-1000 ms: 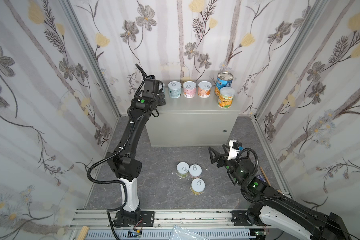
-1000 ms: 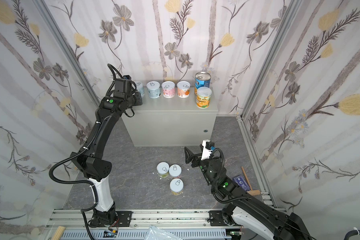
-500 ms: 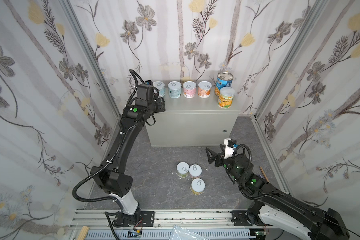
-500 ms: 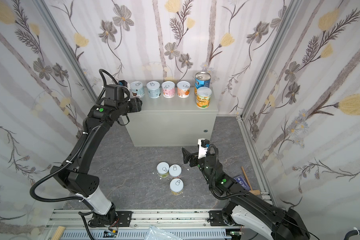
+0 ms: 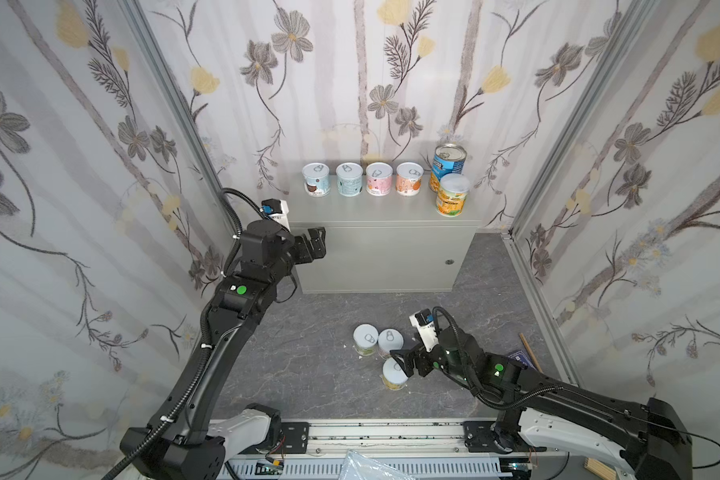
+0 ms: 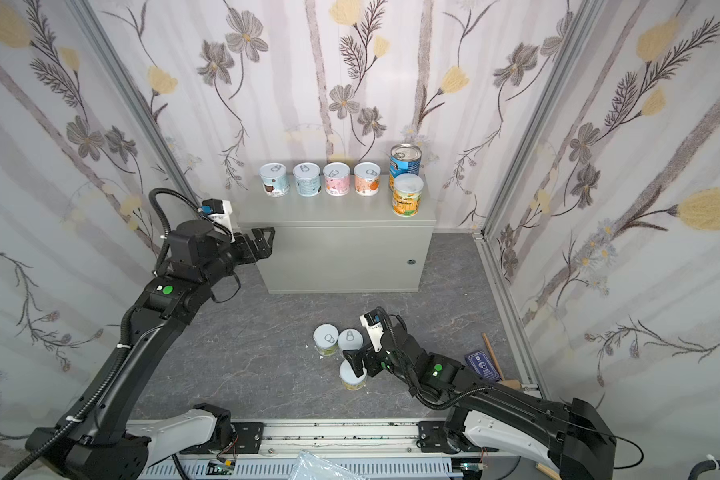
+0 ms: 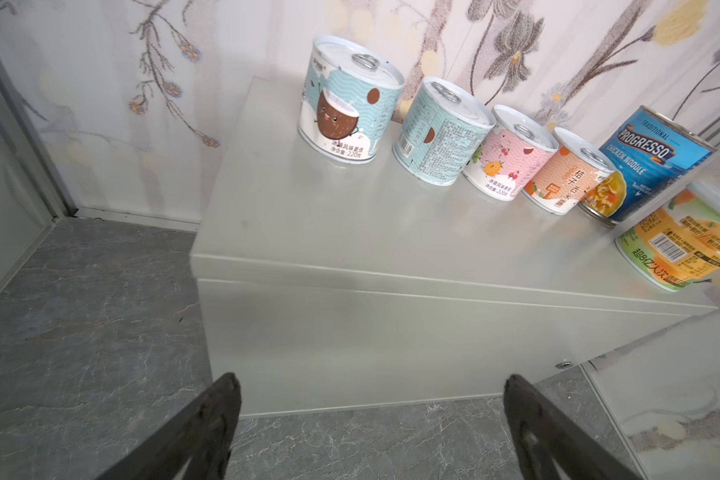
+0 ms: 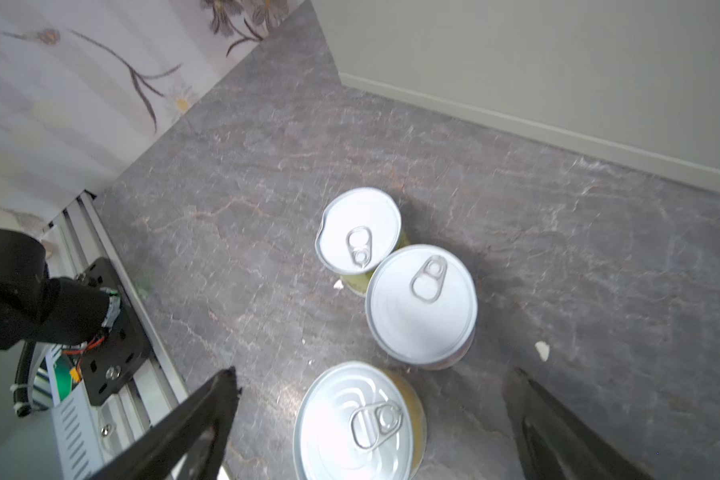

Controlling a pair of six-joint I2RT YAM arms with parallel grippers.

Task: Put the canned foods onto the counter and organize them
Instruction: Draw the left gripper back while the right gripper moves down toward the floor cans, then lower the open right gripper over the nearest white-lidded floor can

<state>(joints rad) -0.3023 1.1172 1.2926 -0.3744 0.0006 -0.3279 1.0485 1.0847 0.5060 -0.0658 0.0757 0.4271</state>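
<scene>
The right pincer (image 8: 368, 390) stands wide apart, low over the dark marbled floor (image 8: 246, 208), with nothing clamped between its jaws. The nearest floor can (image 8: 358, 419) sits in the gap between its fingers (image 8: 221, 399). Two more floor cans stand just beyond it, the middle can (image 8: 422, 303) touching the far floor can (image 8: 360, 232). All three show white pull-tab lids, and from above their labels are only yellowish-green slivers, so no writing can be read. Farther back, the left pincer (image 5: 313, 244) is also spread open and empty, held in the air at the left front corner of the grey table (image 5: 375, 210). Six cans stand upright on the table along the wall. From the left they are a pale blue coconut can (image 7: 350, 112) marked "220g", a second blue can (image 7: 441, 137) turned to show its barcode, a pink fruit can (image 7: 508, 158) and an orange can (image 7: 566, 178) with what looks like "桔子西米露". Next comes the taller blue can (image 7: 657, 166) reading "TRADITIONAL PROGRESSO CHICKEN NOODLE". In front of that one stands the orange-yellow can (image 7: 682, 245), with a barcode and "超8亿人次".
</scene>
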